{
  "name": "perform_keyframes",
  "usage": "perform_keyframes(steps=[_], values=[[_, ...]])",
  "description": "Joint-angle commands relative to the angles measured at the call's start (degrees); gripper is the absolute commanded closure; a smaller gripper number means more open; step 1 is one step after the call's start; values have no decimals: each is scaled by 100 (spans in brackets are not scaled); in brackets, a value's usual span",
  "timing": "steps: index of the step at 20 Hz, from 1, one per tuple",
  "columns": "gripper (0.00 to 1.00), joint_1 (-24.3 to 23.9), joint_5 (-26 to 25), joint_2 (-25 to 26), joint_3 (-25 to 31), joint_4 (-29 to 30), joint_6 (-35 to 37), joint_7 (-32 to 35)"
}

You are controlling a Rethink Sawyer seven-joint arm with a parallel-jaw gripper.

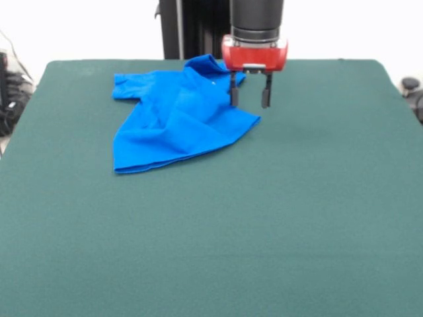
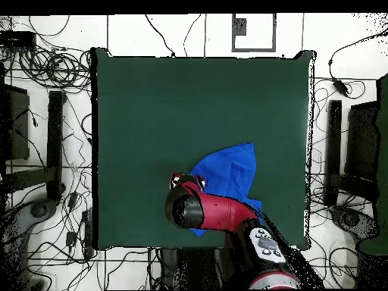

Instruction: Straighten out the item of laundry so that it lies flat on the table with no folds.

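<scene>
At table's [image 1: 317, 218] far side, near robot base, blue T-shirt [image 1: 175, 119] lies crumpled, folded over itself. Gripper [image 1: 250, 99] hangs above shirt's edge, fingers apart, nothing held; prob. lined up to grab that edge.

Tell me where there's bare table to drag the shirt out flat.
The table is bare across its whole camera-side half, below the T-shirt's hem, and along the side beyond the open gripper. It is crowded only at the robot-side edge, where the crumpled shirt and the gripper sit together.
</scene>
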Motion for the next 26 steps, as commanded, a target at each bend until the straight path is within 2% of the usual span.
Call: perform_keyframes(steps=[1, 15, 26], values=[[0, 238, 378, 379, 360, 37, 85, 1236], [0, 35, 189, 712, 383, -205, -146, 1038], [0, 157, 117, 1127, 228, -437, -577, 1026]])
